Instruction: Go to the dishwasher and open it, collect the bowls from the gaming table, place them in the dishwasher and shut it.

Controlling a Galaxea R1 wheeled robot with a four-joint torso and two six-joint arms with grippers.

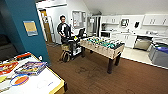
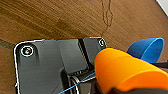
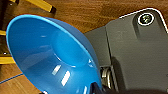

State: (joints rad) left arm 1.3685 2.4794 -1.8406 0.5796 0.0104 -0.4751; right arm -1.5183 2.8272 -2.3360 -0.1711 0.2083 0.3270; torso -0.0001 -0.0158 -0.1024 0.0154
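Observation:
In the left wrist view an orange bowl [image 2: 125,72] sits large at my left gripper [image 2: 105,88], which is shut on it above the wood floor. Just beyond it shows a blue bowl [image 2: 147,48]. That blue bowl [image 3: 50,55] is tilted in the right wrist view, its rim in my right gripper [image 3: 97,88]. The gaming table [image 1: 56,86] with cream top and yellow edge stands at the head view's lower left; a round orange and blue dish [image 1: 20,80] lies on it. The grey dishwasher [image 1: 142,43] is far right under the counter, its front apparently tilted outward.
A foosball table [image 1: 102,46] stands mid-room on brown floor. A person with a control rig [image 1: 63,30] is behind it. A teal wall [image 1: 25,37] rises beside the gaming table. Game boards [image 1: 31,67] lie on the table. Grey bins [image 1: 160,53] stand near the dishwasher.

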